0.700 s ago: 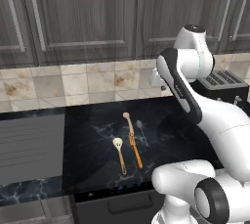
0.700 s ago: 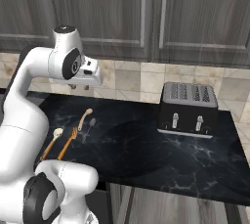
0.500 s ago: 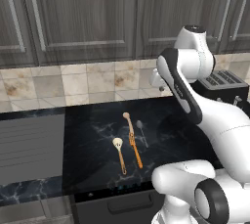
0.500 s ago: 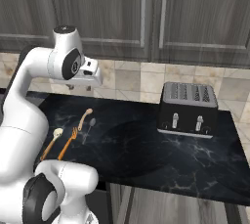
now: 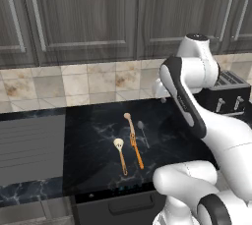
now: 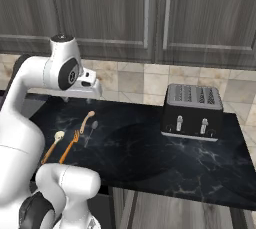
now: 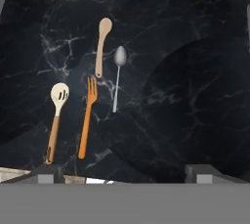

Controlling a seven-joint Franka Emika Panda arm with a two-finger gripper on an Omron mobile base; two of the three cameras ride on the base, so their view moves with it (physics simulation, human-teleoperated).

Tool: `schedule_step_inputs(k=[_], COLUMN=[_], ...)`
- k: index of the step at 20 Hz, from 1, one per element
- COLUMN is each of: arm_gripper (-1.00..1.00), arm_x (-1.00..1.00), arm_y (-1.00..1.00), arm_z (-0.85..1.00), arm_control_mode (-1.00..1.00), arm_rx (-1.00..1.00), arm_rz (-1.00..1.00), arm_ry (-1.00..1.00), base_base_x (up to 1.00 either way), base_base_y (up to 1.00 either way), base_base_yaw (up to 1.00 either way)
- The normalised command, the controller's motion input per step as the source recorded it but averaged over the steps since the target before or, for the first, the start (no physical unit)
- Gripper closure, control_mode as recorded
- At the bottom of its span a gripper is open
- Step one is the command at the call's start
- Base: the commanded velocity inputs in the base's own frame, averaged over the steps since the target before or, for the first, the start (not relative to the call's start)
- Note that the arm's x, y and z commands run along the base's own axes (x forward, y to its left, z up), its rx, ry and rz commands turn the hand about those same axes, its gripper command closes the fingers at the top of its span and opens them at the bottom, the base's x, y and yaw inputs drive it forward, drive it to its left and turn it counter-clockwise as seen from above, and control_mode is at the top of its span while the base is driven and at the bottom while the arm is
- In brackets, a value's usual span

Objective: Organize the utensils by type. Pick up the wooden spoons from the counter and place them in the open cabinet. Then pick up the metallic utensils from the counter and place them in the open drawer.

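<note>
On the black marble counter [image 5: 98,126] four utensils lie close together, none touching another as far as the hand view shows. A plain pale wooden spoon [image 7: 101,45] lies farthest from the counter's front edge, its bowl toward the tiled wall. Just beside it, on the toaster side, lies a slim metal spoon [image 7: 117,76] with its bowl also toward the wall. Nearer the front edge is a slotted wooden spoon with a darker orange-brown handle [image 7: 55,120], and between it and the metal spoon lies an orange fork [image 7: 87,120], tines pointing toward the wall. The same group appears in the left base view, where the slotted spoon [image 5: 120,155] lies beside the fork [image 5: 136,151], and in the right base view, where the metal spoon [image 6: 91,132] is the one nearest the black toaster [image 6: 193,111] standing at the far side of the counter.

The white arm's gripper [image 6: 91,87] hangs high above the utensils, well apart from them, well out in front of the beige tiled backsplash [image 5: 88,84]. Its two dark fingertips [image 7: 46,175] stand far apart at the lower corners of the hand view, spread wide with nothing between them.

The dark wood wall cabinets [image 6: 150,13] above the counter have their doors shut in these views. Below the front edge of the counter a dark drawer front with a handle [image 5: 130,204] shows; whether it is pulled out I cannot tell.
</note>
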Motion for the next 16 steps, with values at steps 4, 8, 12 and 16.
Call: schedule_step_inputs(k=[4, 8, 12, 16], arm_gripper=[-1.00, -1.00, -1.00, -1.00], arm_x=[-0.06, 0.00, 0.03, 0.35], arm_y=[0.32, 0.41, 0.46, 0.47], arm_z=[-0.42, -0.42, -0.39, -0.38], arm_control_mode=[-1.00, -1.00, -1.00, -1.00], arm_rx=[-0.04, -0.03, -0.04, -0.07], arm_rz=[0.00, -0.01, -0.01, 0.00], arm_ry=[0.09, 0.08, 0.06, 0.08], base_base_x=[0.00, 0.00, 0.00, 0.00], base_base_y=[0.00, 0.00, 0.00, 0.00], base_base_yaw=[0.00, 0.00, 0.00, 0.00])
